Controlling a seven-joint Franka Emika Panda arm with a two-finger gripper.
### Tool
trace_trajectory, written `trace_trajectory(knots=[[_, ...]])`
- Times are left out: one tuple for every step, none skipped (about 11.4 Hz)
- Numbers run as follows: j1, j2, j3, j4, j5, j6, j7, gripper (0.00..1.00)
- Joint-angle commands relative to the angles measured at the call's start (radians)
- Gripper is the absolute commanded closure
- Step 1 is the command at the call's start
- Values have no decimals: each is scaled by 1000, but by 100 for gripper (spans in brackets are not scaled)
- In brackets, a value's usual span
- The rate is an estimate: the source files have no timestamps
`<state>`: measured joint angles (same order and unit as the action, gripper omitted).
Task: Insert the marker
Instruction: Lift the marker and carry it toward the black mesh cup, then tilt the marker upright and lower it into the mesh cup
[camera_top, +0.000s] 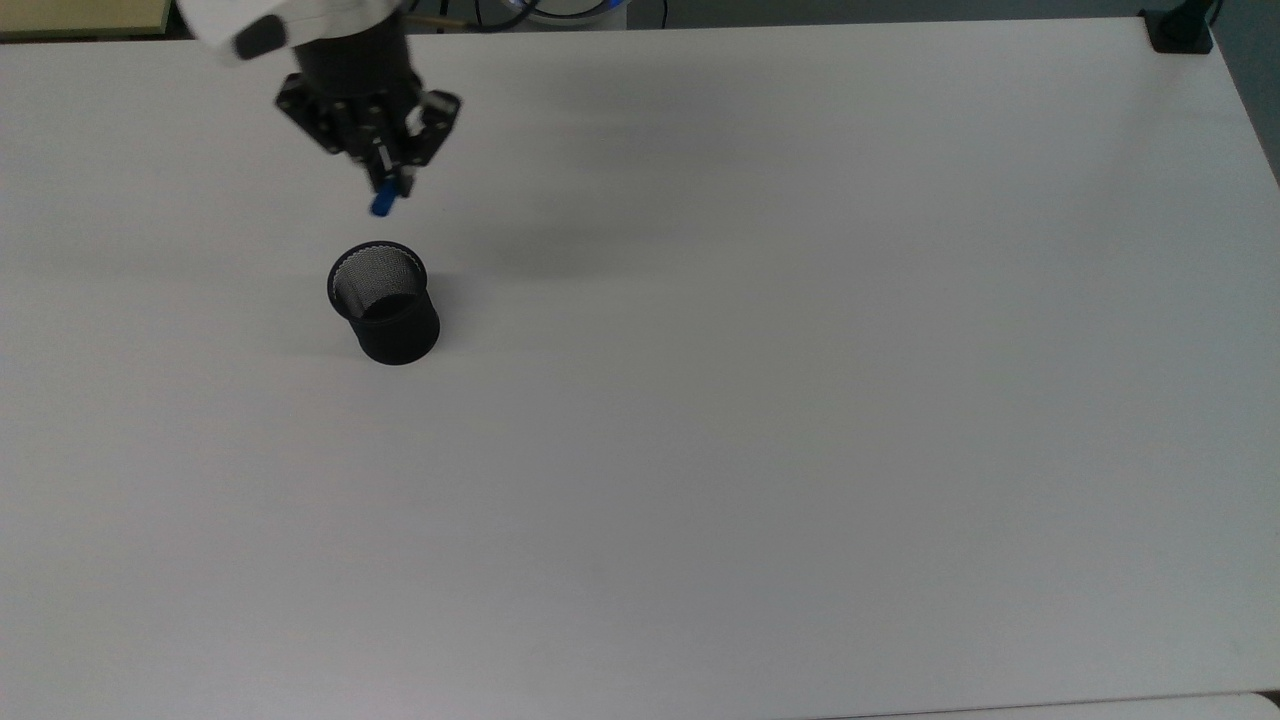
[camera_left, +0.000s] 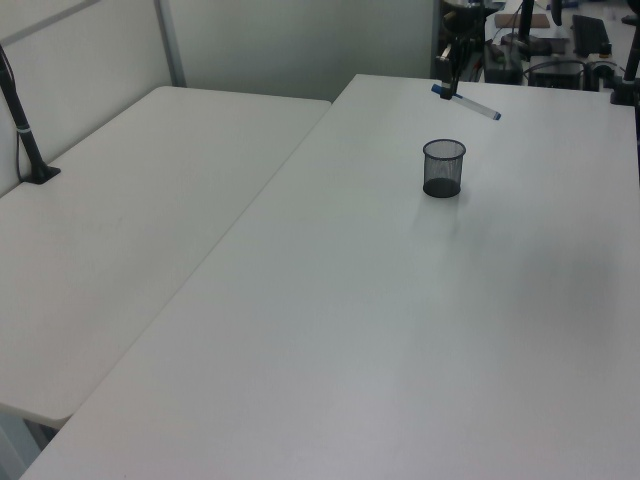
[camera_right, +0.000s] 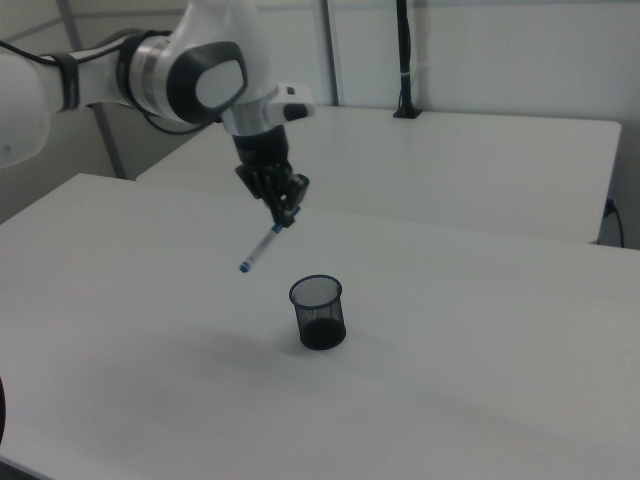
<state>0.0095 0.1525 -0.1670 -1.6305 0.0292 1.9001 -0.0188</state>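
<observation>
Marker (camera_right: 262, 246) hangs slanted from the closed gripper (camera_right: 285, 214), pinched at its capped end, above the table's (camera_top: 800, 400) far edge; uncorrected, that tilt could catch the mesh cup's (camera_top: 384, 301) rim.

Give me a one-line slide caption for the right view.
Panda gripper holds the slim white marker with blue ends tilted above the white table, beside the black mesh cup.

White-barrelled marker (camera_right: 262, 245) with blue cap and blue end tip; black gripper (camera_top: 388, 183) on a white-and-grey arm (camera_right: 190, 75); black mesh cup (camera_top: 383, 302); plain white tables (camera_top: 800, 400).
</observation>
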Motion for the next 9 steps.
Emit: trace_trajectory(knots=[[-34, 24, -29, -2, 8, 185, -23, 100], [-34, 25, -38, -5, 8, 223, -23, 100], [-34, 24, -42, -12, 9, 264, -23, 100], [-34, 25, -42, -31, 11, 324, -23, 100], [-32, 29, -42, -46, 12, 383, -21, 100], [-32, 38, -42, -57, 14, 431, -18, 100], [-32, 42, -42, -64, 17, 457, -17, 100], [-29, 45, -42, -89, 17, 489, -18, 100], [-25, 47, -42, -129, 17, 546, -17, 100]])
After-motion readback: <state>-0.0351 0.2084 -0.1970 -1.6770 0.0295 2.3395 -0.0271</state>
